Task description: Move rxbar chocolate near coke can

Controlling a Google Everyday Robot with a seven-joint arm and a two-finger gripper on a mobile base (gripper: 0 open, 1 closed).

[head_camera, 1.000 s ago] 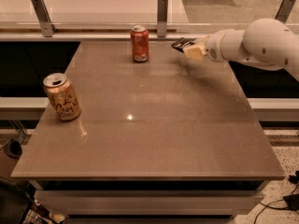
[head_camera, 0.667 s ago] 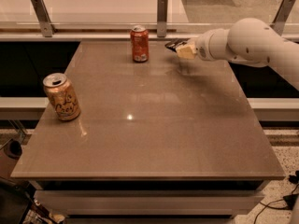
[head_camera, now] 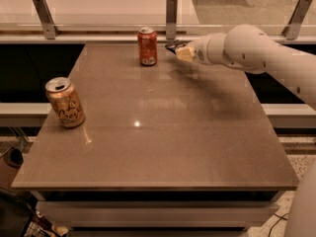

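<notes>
The coke can (head_camera: 147, 46), red-orange with a silver top, stands upright at the far middle of the table. My gripper (head_camera: 180, 51) is just to its right, held above the table's far edge on the white arm coming in from the right. It is shut on the rxbar chocolate (head_camera: 173, 46), a dark flat bar whose end sticks out to the left of the tan fingers (head_camera: 186, 54), towards the can. Most of the bar is hidden by the gripper. A small gap separates the bar from the can.
A gold/tan can (head_camera: 64, 101) with dark script stands upright near the table's left edge. The brown table (head_camera: 163, 142) ends at a rail with metal posts (head_camera: 171, 14) behind the coke can. The white arm (head_camera: 266, 58) crosses the far right corner.
My gripper has moved left along the far edge with the dark bar, closer to the coke can. Both cans stay put.
</notes>
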